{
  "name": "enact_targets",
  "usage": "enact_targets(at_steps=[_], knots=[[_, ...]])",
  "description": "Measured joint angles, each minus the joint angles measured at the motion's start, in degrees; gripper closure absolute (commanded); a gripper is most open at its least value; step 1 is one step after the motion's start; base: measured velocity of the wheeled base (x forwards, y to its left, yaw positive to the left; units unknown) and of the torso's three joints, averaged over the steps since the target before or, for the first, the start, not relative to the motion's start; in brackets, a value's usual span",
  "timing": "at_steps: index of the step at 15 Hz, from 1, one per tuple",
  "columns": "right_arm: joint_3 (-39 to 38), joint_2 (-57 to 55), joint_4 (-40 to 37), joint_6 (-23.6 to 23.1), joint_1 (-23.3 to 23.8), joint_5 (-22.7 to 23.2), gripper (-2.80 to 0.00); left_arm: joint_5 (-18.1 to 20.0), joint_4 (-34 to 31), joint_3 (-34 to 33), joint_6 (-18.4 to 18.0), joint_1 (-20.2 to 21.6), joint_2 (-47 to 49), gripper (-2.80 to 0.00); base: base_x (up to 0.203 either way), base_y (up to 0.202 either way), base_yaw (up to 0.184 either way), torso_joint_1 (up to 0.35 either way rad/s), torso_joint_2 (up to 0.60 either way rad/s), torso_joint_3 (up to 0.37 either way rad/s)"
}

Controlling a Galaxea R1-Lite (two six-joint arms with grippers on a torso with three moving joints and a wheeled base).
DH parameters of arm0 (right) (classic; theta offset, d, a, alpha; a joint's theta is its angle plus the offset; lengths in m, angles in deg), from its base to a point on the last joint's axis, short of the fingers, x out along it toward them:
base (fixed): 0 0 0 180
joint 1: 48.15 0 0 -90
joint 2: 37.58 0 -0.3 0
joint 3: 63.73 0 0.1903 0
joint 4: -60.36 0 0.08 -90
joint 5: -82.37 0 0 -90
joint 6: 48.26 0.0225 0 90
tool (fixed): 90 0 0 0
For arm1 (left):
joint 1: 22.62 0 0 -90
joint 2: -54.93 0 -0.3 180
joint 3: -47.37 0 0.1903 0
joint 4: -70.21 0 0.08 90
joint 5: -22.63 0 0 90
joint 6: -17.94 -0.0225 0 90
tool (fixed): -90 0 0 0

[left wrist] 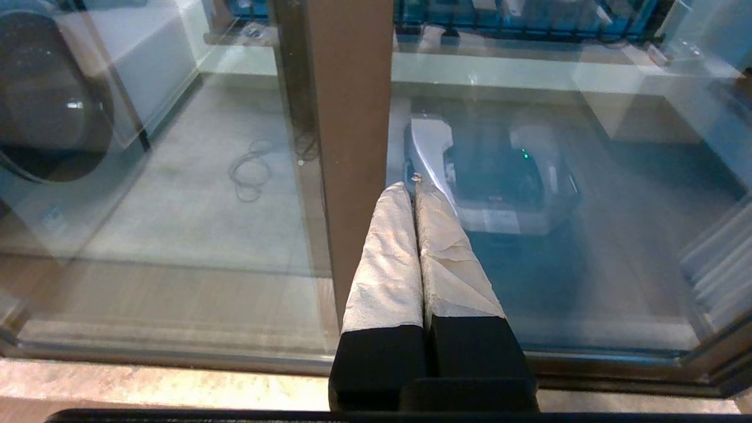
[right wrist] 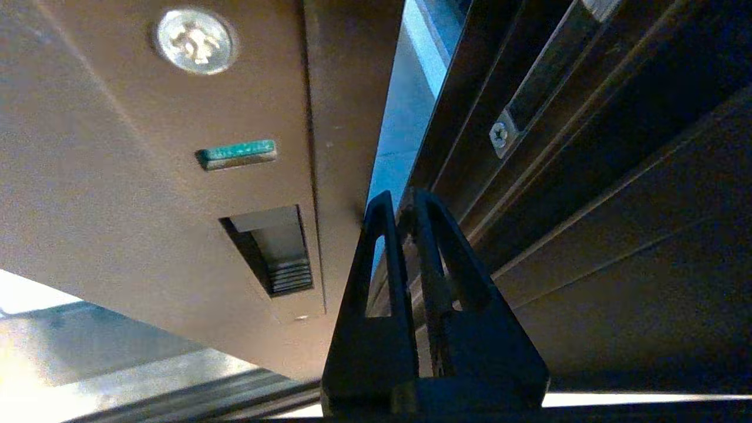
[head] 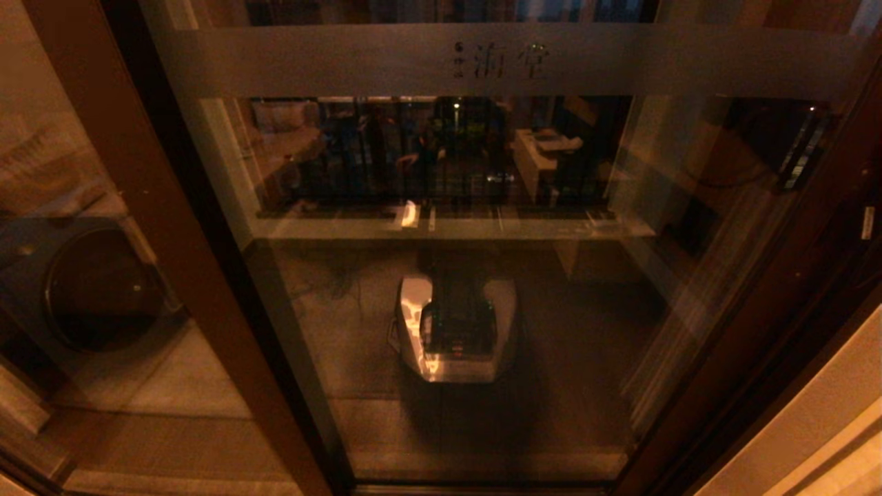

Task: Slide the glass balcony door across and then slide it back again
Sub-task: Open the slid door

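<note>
The glass balcony door (head: 689, 289) fills the head view, its frosted band (head: 344, 62) with small characters across the top and dark brown stiles on both sides. Neither arm shows in that view. My left gripper (left wrist: 413, 183) is shut and empty; its white-taped fingertips (left wrist: 393, 235) are held short of the glass beside the door's left stile (left wrist: 352, 117). My right gripper (right wrist: 400, 200) is shut, its black tips in the narrow slit between the door's right stile (right wrist: 147, 176) and the dark jamb (right wrist: 587, 176). The recessed handle slot (right wrist: 273, 252) lies just beside those tips.
The fixed glass panel (head: 96, 344) on the left shows a washing machine (left wrist: 47, 100). Behind the door are a ledge (head: 448, 226) and a black-barred railing window (head: 427, 151). A floor track (left wrist: 176, 358) runs along the door's foot. The glass reflects my own base (head: 455, 324).
</note>
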Motion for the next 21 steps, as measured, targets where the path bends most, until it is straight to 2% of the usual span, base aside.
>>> enact_targets(at_steps=[10,14,21], knots=[[-3.9,0.7,0.7,0.9,-3.5,0.7,0.00,0.0,0.0,0.0,0.0,0.0,0.0,0.00,0.000,0.000,0.000,0.000,0.00,0.000],[-4.0,0.4,2.5,1.7,-3.7,3.1,0.00,0.0,0.0,0.0,0.0,0.0,0.0,0.00,0.000,0.000,0.000,0.000,0.00,0.000],[-5.6,0.9,3.0,2.8,-5.5,4.1,0.00,0.0,0.0,0.0,0.0,0.0,0.0,0.00,0.000,0.000,0.000,0.000,0.00,0.000]])
